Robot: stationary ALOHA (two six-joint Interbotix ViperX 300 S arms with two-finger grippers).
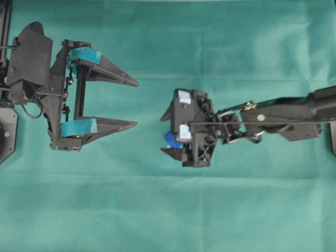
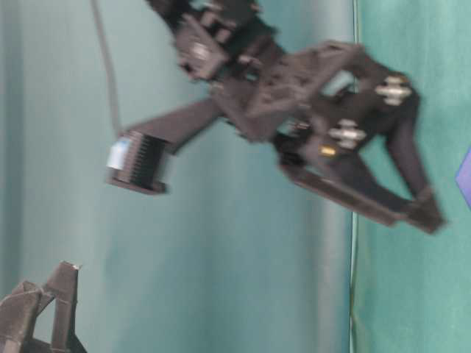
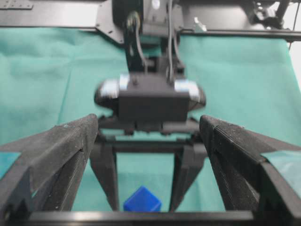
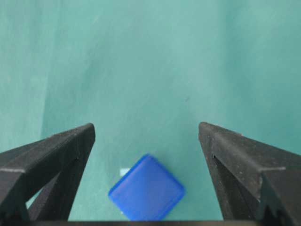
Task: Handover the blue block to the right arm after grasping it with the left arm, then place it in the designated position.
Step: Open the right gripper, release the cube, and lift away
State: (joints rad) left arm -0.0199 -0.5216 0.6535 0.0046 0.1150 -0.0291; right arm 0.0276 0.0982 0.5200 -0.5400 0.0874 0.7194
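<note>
- The blue block [image 4: 146, 187] sits flat on the green cloth [image 1: 168, 210], near the middle of the table and well away from every edge, apparently already set down rather than carried.
- The right gripper [image 4: 146, 155] hangs over it with jaws wide apart, one finger on each side and clear daylight between fingers and block; nothing is held.
- A tiny white mark [image 4: 124, 172] peeks out at the block's corner, so my read is that it rests on the designated position.
- The left gripper [image 1: 135, 103], teal-taped, waits toward the left edge, jaws spread wide and empty, well apart from the action; its part looks done.
- The block itself: a small bright blue cube, edges softly rounded, top face smooth and slightly glossy, turned diamond-wise between the fingers and narrower than the gap.
</note>
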